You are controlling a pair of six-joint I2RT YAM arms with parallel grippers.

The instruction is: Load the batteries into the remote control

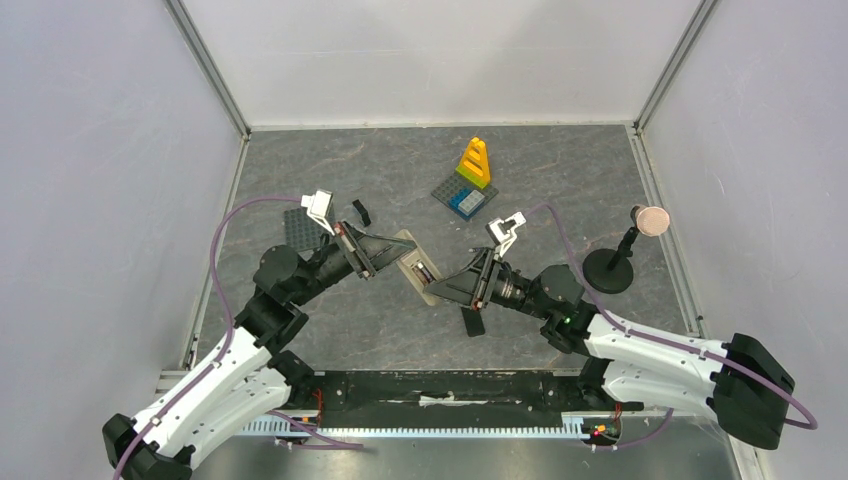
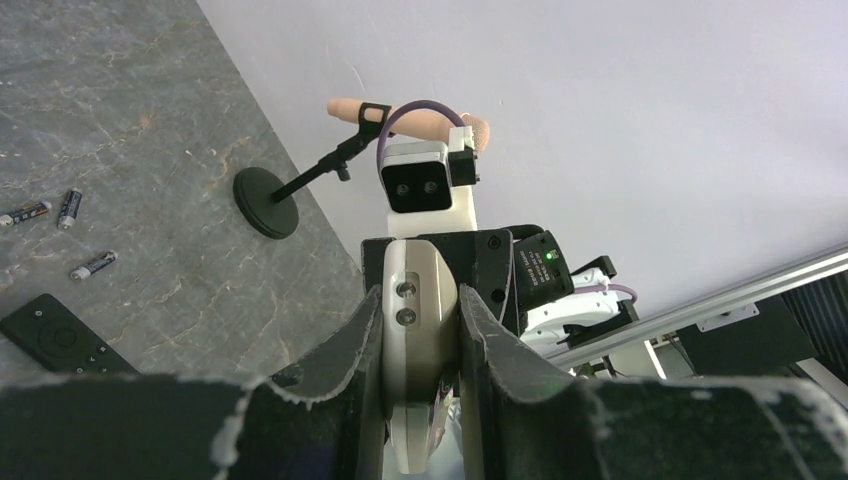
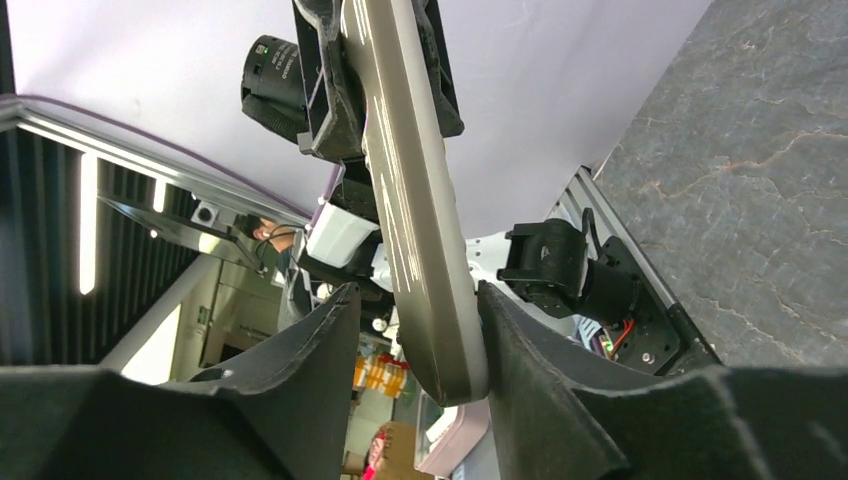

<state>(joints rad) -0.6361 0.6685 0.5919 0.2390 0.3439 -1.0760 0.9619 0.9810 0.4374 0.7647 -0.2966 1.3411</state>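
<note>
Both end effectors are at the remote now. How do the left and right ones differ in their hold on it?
The left end effector is clamped on the remote, both fingers pressing its sides. The right end effector only straddles it, with a gap showing beside one finger. The left one takes the remote's far end, the right one its near end. Both have the remote between their fingers.

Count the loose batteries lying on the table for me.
3 batteries, all on the table in the left wrist view: one at the left edge, one just beside it, one nearer the camera. Others may be hidden, perhaps inside the held remote control.
</note>
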